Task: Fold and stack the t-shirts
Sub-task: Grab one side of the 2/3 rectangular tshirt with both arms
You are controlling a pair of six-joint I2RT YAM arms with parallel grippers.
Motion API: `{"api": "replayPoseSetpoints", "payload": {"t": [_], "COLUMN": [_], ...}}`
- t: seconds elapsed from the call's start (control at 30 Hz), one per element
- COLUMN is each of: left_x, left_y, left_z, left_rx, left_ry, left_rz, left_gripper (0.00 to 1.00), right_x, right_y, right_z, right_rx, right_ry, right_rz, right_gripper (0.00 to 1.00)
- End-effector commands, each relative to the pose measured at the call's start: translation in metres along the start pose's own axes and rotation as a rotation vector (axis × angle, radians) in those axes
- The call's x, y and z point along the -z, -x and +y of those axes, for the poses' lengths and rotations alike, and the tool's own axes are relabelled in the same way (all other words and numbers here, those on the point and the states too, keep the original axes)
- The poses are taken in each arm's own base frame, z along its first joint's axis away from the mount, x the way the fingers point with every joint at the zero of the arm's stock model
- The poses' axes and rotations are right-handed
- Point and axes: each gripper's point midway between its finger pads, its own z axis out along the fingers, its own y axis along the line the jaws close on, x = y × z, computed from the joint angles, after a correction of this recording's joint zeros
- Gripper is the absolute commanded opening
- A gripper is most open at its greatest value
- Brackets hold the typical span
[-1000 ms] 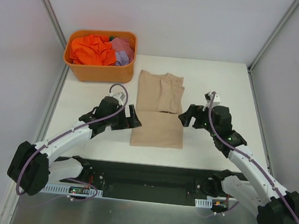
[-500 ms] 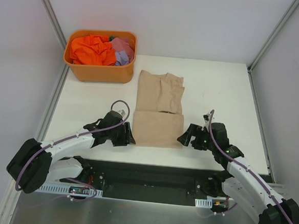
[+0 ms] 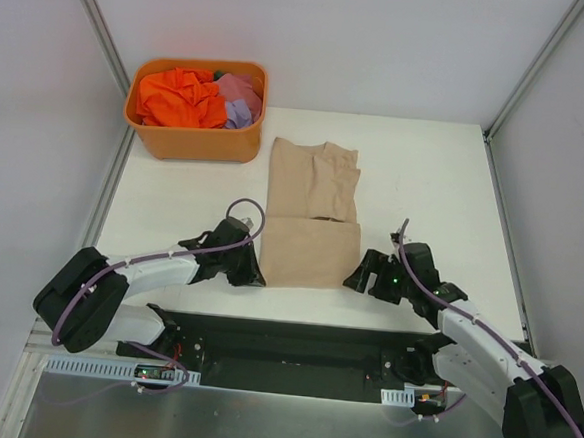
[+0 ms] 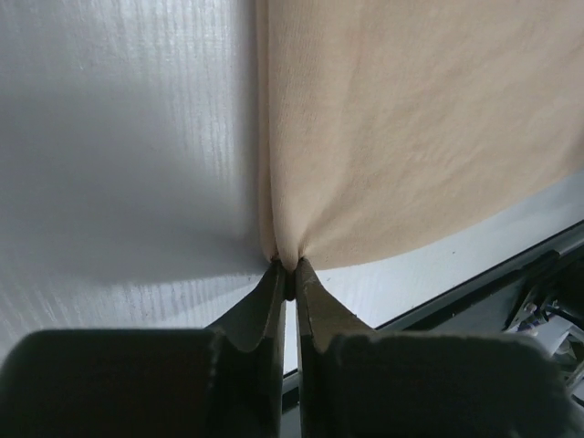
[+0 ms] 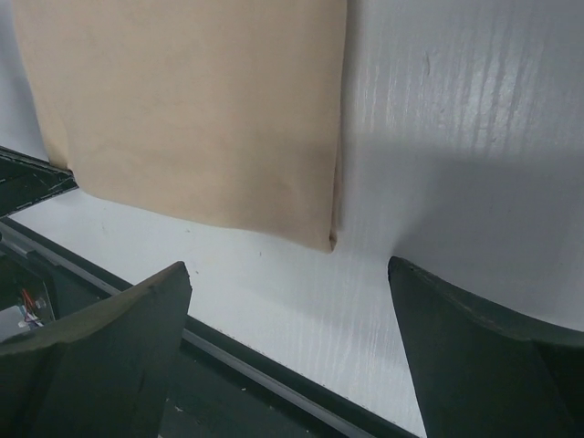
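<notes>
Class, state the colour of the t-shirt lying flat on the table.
The t-shirt is plain beige, with no pattern; the top external view shows it best.

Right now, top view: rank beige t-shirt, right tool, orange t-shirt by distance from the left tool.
1. beige t-shirt: corner pinched in the left tool.
2. right tool: across the shirt's near edge.
3. orange t-shirt: far left, in the tub.
</notes>
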Motion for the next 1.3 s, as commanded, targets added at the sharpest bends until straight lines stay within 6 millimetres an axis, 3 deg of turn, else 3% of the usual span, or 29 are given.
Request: {"api": "replayPoseSetpoints", "payload": {"t": [0.0,0.13,0.27,0.43,0.53,0.73,0.97,1.1,1.23,1.27], "left_x": [-0.004,-0.002,-0.001,-0.001,-0.001,0.0,-0.001,-0.001,0.006,0.01], "left_y": [-0.002,0.001,0.001,0.002,0.003,0.006,0.006,0.006,0.007,0.009], "left_z": [-0.003,-0.001,-0.001,0.0,-0.001,-0.001,0.001,0.002,-0.003,-0.004], "left_rx": [-0.011,-0.018,-0.019,-0.015,-0.017,-0.017,-0.02,-0.019,-0.044,-0.058], "left_ry": [0.005,0.009,0.004,0.008,0.009,0.013,0.02,0.021,-0.01,-0.021], "left_rz": [0.017,-0.009,-0.013,-0.02,-0.023,-0.04,-0.038,-0.039,-0.059,-0.081], "left_gripper": [0.0,0.0,0.0,0.0,0.0,0.0,0.0,0.0,0.0,0.0], "right_x": [-0.003,-0.007,-0.009,-0.015,-0.018,-0.021,-0.023,-0.024,-0.016,-0.012], "right_y": [0.001,0.002,0.002,0.004,0.001,-0.008,-0.005,-0.006,-0.008,-0.009], "right_z": [0.005,-0.006,-0.009,-0.021,-0.021,-0.024,-0.031,-0.027,-0.014,-0.01], "right_rx": [0.006,0.007,0.01,0.009,0.008,-0.008,-0.002,-0.001,0.051,0.07], "right_ry": [0.014,-0.052,-0.083,-0.152,-0.159,-0.17,-0.206,-0.193,-0.142,-0.131], "right_rz": [-0.001,-0.005,0.018,0.022,0.047,0.087,0.069,0.09,0.109,0.119], "right_gripper": [0.91,0.87,0.72,0.64,0.51,0.39,0.33,0.2,0.01,0.01]}}
